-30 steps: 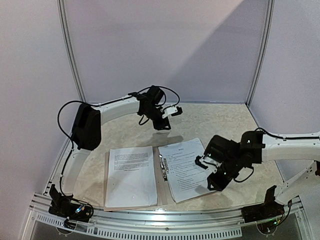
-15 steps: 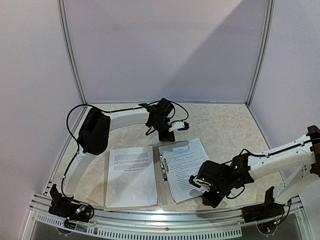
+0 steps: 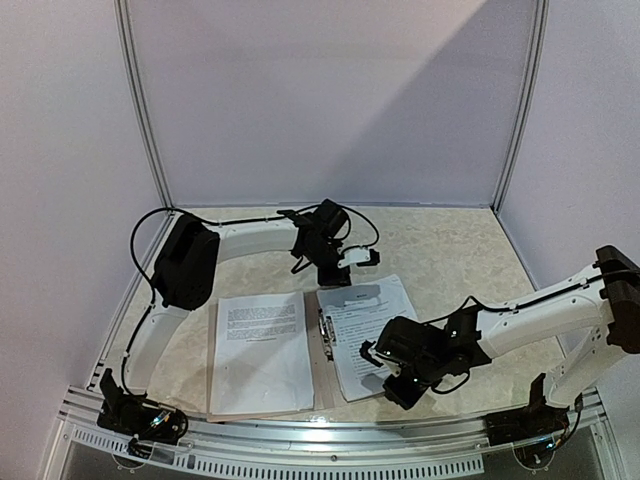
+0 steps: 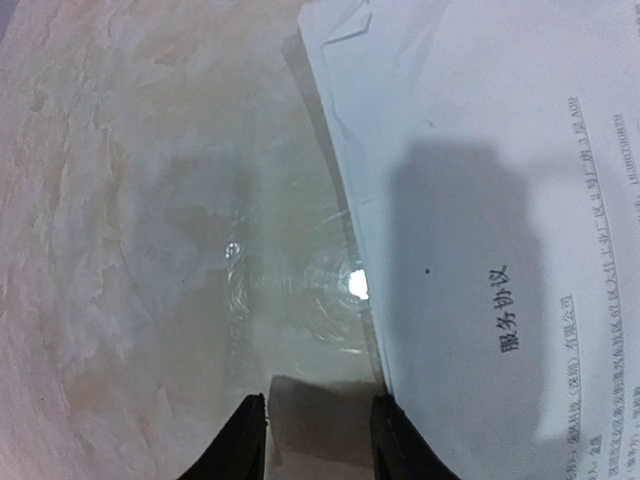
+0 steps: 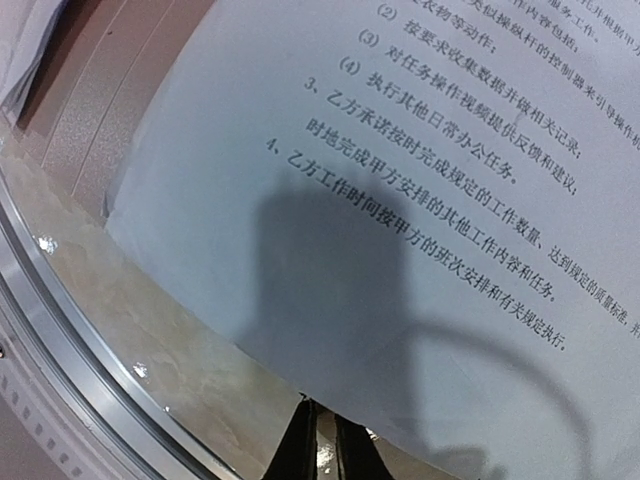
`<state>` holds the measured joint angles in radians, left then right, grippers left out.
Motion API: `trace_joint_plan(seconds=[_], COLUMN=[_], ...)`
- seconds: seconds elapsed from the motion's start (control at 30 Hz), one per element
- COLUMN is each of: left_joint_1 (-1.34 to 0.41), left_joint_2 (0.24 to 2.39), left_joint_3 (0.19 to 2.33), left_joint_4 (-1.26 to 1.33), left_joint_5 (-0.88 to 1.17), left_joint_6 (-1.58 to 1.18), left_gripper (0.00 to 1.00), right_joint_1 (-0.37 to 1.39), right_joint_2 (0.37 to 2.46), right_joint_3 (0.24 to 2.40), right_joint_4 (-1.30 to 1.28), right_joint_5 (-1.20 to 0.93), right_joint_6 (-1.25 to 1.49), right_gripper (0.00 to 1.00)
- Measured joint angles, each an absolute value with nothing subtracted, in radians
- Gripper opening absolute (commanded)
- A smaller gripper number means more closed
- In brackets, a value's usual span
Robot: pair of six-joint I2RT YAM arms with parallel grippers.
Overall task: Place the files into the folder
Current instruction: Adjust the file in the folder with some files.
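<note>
folder (image 3: 321, 388): lies open and flat near the front edge of the tabletop (image 3: 440, 250), with a clip (image 3: 327, 330) on the spine
left sheet (image 3: 262, 350): sits square on the left leaf, well away from both arms
right sheet (image 3: 350, 312): on the right leaf, a bit crooked
left fingers (image 4: 240, 447): spread open with nothing between them, over bare tabletop just beside the right sheet's far edge
right fingers (image 5: 300, 450): pretty much closed, only a thin slit between them, right at the right sheet's near edge; honestly can't tell if they're pinching the paper
</note>
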<state>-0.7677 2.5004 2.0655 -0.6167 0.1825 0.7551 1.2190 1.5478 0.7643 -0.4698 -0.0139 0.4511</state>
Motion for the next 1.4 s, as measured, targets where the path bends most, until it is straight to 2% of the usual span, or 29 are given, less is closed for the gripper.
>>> trace_joint_plan(seconds=[0.27,0.5,0.7,0.93,1.07,1.27,1.4], left_joint_1=[-0.768,-0.763,-0.759,-0.756,-0.756,-0.762,-0.766], left_joint_2=[2.495,2.495,2.434,2.209,2.156,2.156,2.165], left_joint_3=[2.064,2.195,2.237,1.958,1.829,1.691,1.682], left_joint_4=[-0.616,-0.691,-0.694,-0.732,-0.771,-0.783,-0.770], left_joint_5=[0.173,0.100,0.039,0.029,0.038,0.039,0.034], left_joint_6=[0.771,0.793,0.821,0.846,0.841,0.821,0.813], left_gripper=[0.40,0.45,0.44,0.44,0.42,0.39,0.39], right_joint_1=[1.215,1.199,1.057,0.839,0.817,0.818,0.818], right_joint_2=[1.546,1.501,1.383,1.355,1.406,1.517,1.544], right_joint_3=[0.766,0.780,0.854,0.836,0.808,0.791,0.791], right_joint_4=[-0.472,-0.478,-0.492,-0.669,-0.739,-0.719,-0.702], right_joint_5=[-0.030,-0.128,-0.101,0.211,0.318,0.308,0.284], right_joint_6=[0.436,0.400,0.433,0.571,0.604,0.587,0.578], right_gripper=[0.13,0.13,0.14,0.14,0.13,0.11,0.11])
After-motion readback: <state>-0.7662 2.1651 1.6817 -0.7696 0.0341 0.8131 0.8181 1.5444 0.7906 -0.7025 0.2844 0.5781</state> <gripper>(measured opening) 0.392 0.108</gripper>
